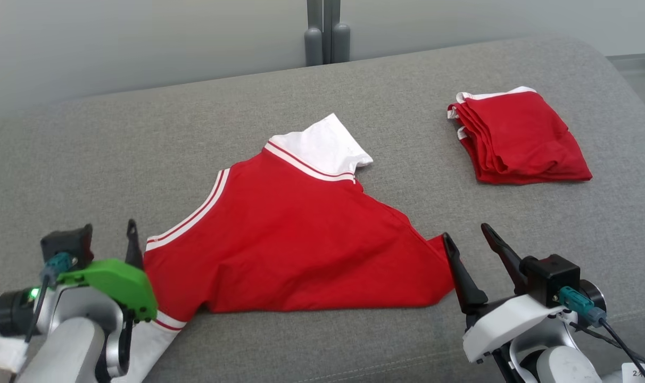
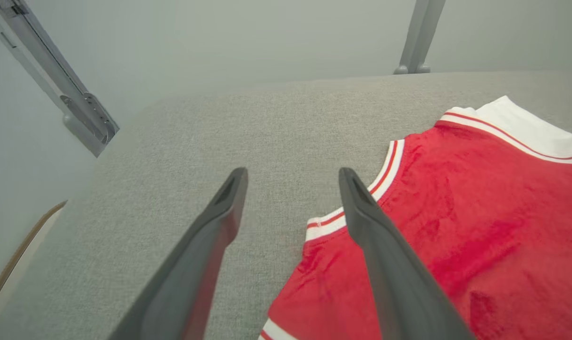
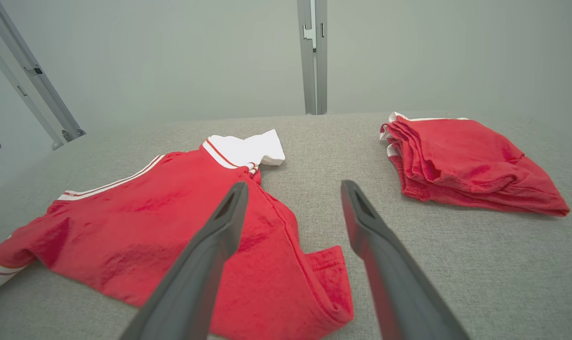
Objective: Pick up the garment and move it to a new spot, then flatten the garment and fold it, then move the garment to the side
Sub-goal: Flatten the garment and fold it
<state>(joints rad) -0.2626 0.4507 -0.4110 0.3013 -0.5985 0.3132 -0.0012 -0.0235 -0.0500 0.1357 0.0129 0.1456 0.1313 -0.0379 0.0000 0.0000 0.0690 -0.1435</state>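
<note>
Far left, low in the head view: left gripper (image 2: 293,174) over the grey cloth-covered desk (image 1: 88,159), green cover on its wrist, fingers (image 2: 206,245) spread wide apart and clamping nothing. Outer finger over bare desk; inner finger crossing the white-and-red striped edge of the garment (image 1: 301,239) in the left wrist view, contact with the cloth impossible to tell. Next, mid-desk: garment lying spread but rumpled, red body in a rough triangle, one white sleeve (image 1: 325,143) pointing toward the far edge, a second white sleeve end (image 1: 152,340) tucked under the left forearm at the near edge, striped trim running along the left side. Behind it, at the far edge of the desk, a pair of grey upright posts (image 1: 327,37) against a pale wall. Further right, at the garment's near right corner: right gripper (image 1: 465,232), fingers likewise wide open and empty, left finger over the red hem, right finger over bare desk. Far right, toward the back: a folded stack (image 1: 519,138) of red cloth with white edging, well apart from the garment, flat on the desk.
</note>
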